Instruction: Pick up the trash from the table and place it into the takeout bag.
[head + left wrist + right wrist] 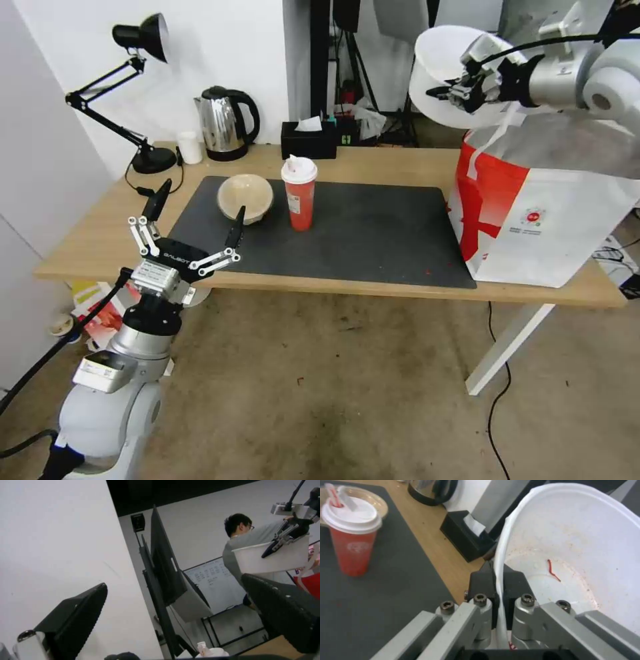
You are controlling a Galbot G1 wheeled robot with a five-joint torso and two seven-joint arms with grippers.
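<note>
My right gripper (459, 88) is shut on the rim of the wide white bowl (441, 61), holding it tilted in the air above the far left top edge of the takeout bag (533, 213). In the right wrist view the jaws of this gripper (497, 580) pinch the rim of the bowl (580, 537), which holds a red shred and stains. The red cup (299, 193) and the beige bowl (245, 195) stand on the dark mat (373, 233) of the table (93, 233). My left gripper (197, 213) hangs open at the table's front left edge, just short of the beige bowl.
A desk lamp (140, 87), a small white cup (190, 147), a kettle (223, 123) and a black tissue box (308, 139) line the table's far edge. The bag fills the table's right end. Cables lie on the floor under the right side.
</note>
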